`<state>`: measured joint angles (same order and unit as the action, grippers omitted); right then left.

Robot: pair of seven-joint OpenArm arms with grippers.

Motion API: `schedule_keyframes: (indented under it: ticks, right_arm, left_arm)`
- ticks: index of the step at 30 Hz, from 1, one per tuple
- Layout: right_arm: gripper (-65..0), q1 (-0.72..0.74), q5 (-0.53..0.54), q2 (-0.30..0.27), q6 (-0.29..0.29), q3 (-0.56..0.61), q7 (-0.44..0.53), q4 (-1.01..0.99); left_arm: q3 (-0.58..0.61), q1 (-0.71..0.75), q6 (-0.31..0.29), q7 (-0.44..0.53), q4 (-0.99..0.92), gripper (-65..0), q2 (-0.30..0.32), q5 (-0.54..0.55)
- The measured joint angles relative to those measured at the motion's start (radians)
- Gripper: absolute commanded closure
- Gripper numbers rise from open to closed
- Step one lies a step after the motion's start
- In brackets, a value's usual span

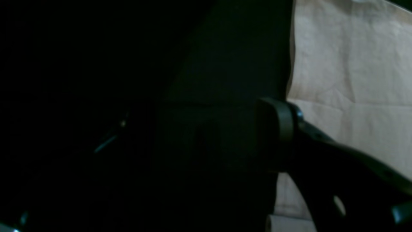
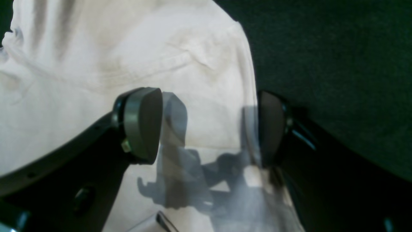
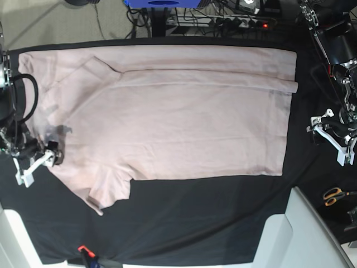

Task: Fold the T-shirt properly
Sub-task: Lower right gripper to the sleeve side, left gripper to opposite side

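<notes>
Black surface (image 3: 184, 218) carries the shirt (image 3: 178, 117), spread flat. Right pincer (image 2: 206, 129): open, straddling the shirt's sleeve edge. Left pincer (image 3: 329, 134): open, shirt hem beside it, not touching.

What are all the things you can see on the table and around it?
T-shirt: one, pale pink, spread flat across the middle of the table, far long edge folded over.
Table cloth: one, black, under the T-shirt.
Scissors: one pair, orange handles, near the base view's right edge.
White panels: pale, bottom right corner of the base view.
Cables: several, dark, behind the table's far edge.
Right pincer: one, dark, open, over the T-shirt's sleeve edge.
Left pincer: one, white and dark, off the T-shirt's hem side, over the black cloth.
</notes>
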<state>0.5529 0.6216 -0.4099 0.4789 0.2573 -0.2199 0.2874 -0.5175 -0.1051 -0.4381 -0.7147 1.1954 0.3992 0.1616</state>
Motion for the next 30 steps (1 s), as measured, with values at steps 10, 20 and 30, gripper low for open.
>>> schedule_keyframes:
  ticks: [10,20,30]
  right_arm:
    - [-41.9,-0.002,0.003,-0.003,-0.051,0.000,0.030,0.000]
    - [-39.6,-0.002,0.002,-0.005,-0.052,0.000,0.030,-0.001]
    - [-2.1,-0.002,0.000,-0.002,-0.052,0.000,0.068,0.000]
  left_arm:
    - [0.002,-0.009,-0.142,0.000,0.000,-44.9,-0.106,0.003]
    - [0.000,-0.005,-0.139,0.000,0.004,-44.9,-0.079,-0.003]
    - [-0.003,0.000,-0.136,0.000,0.004,-44.9,-0.058,-0.008]
